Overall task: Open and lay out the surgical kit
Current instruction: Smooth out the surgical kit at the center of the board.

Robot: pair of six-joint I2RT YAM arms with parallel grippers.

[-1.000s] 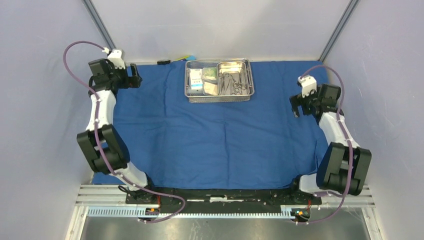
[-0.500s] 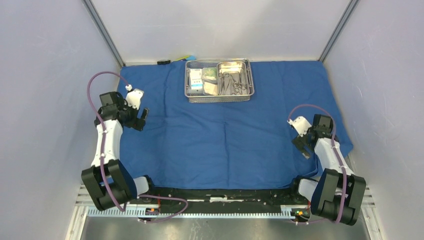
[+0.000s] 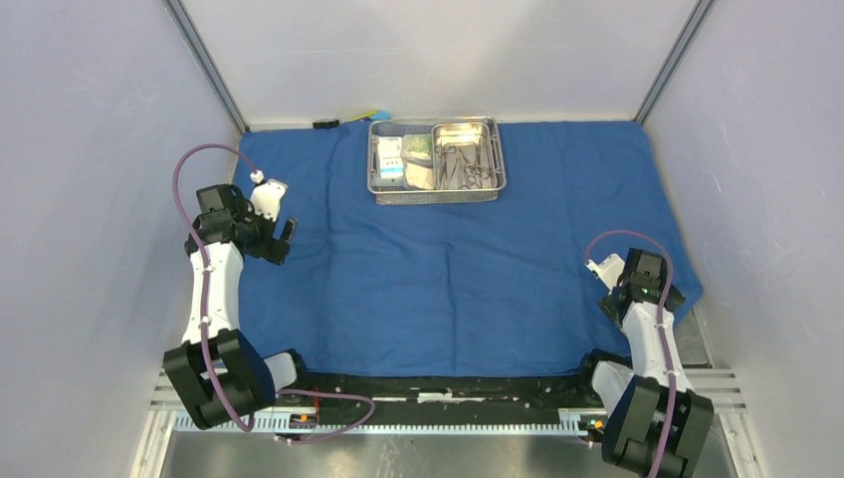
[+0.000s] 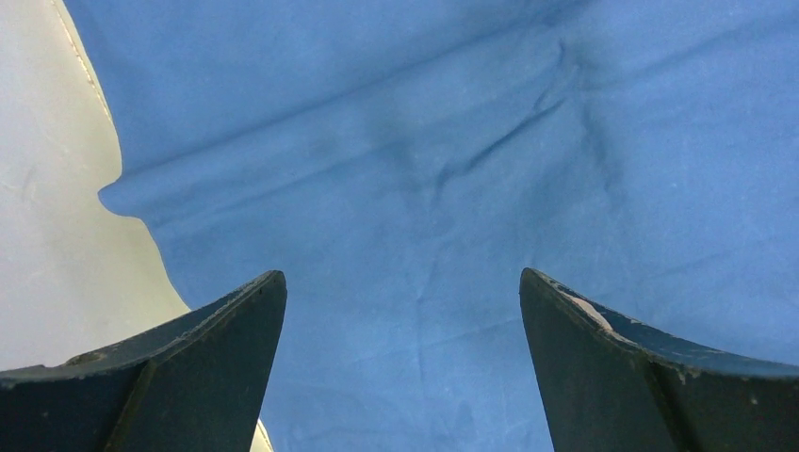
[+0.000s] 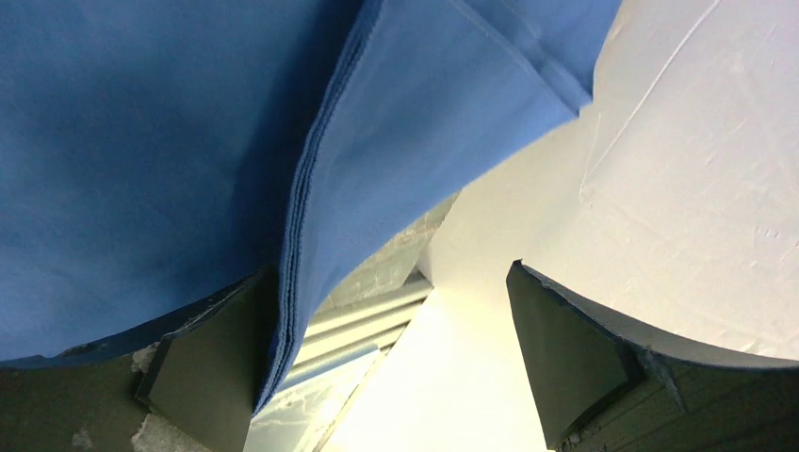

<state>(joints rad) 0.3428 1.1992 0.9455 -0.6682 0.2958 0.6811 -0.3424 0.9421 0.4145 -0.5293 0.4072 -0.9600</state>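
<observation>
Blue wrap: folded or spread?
Spread. In the top view the blue wrap lies open and flat, with the steel tray uncovered on its far side. The left wrist view shows only shallow creases.

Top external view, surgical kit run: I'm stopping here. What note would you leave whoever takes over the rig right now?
Left gripper: open, empty, over the blue cloth near its left edge.
Right gripper: open, empty, at the cloth's near right corner; the cloth's edge hangs beside one finger, ungripped.
Things: wire-mesh tray at the far middle of the cloth, holding the steel pan with the instruments and, left of the pan, the packets.
Done: cloth opened and spread.
Left: lift pan, instruments and packets out and lay them on the cloth.
</observation>
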